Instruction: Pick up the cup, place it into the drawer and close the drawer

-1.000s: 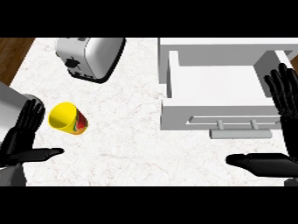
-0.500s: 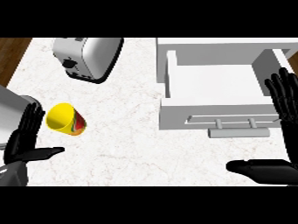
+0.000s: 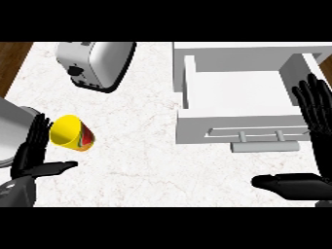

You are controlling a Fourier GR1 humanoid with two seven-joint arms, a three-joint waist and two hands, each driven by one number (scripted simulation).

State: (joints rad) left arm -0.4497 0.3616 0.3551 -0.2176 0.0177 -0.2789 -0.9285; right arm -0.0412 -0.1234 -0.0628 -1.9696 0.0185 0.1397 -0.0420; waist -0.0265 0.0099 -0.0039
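Left hand: wide, fingers straight, beside the cup.
Right hand: flat, resting by the drawer.
Grasp advice: curl around the cup's side before lifting.

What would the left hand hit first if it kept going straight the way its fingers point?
Most likely the large grey metal container at the left edge. The left hand points up the view beside the tipped yellow cup, probably passing the cup's left side; depth is unclear.
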